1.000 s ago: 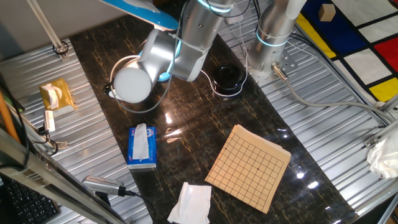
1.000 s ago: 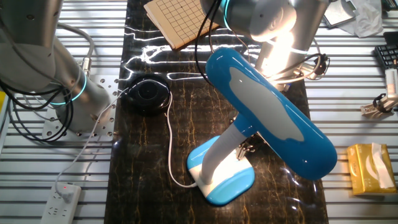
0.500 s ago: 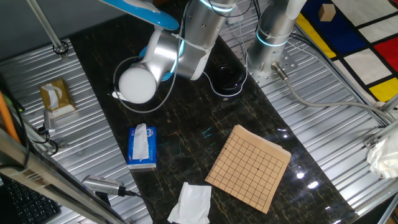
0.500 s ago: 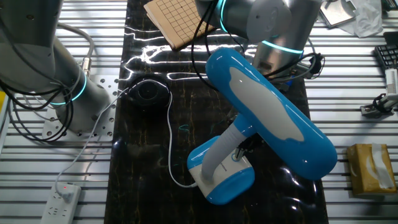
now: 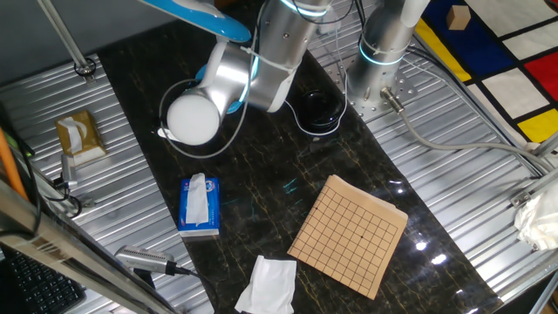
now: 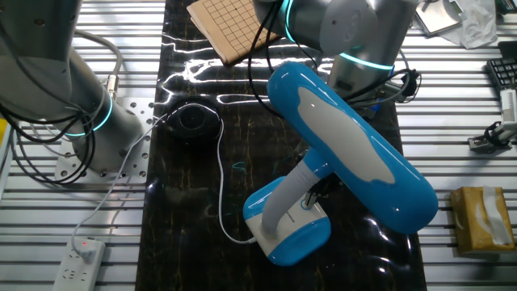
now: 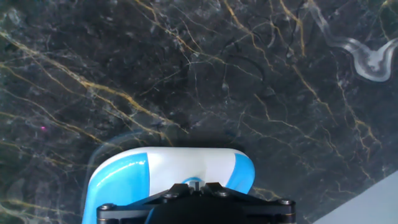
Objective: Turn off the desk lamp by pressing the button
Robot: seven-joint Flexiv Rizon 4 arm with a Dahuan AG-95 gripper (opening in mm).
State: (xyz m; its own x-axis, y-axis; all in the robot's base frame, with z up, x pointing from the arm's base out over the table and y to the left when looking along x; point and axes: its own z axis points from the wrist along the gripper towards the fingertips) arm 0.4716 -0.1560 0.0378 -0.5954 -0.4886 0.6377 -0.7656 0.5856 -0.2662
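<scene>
desk lamp: handling notes and view coverage

item: desk lamp [image 6: 339,170]. light-blue rounded base at the lower centre of the other fixed view, white neck rising from it, long blue oval head slanting to the lower right. thin white cord [image 6: 223,194] runs from the base up toward the black round pot [image 6: 192,123].

handling, as judged: hard moulded plastic, stiff, smooth and likely slippery; light, with the long head set off to one side, so a sideways shove could tip or slide it on the polished marble table [image 6: 202,267]. not an item to grasp. contact belongs on the button on the base, pressed straight down and lightly.

gripper [image 7: 196,185]: low over the base [image 7: 174,174]; its closed black fingers show at the bottom of the hand view. nothing seen held.

view coverage:
- hand view: base top in close-up, white patch between blue rims, marble beyond.
- the other fixed view: whole lamp, with fingers visible beside the neck.
- one fixed view: only the head's tip at the upper edge, plus go board [image 5: 349,234] and tissue box [image 5: 200,206].
</scene>
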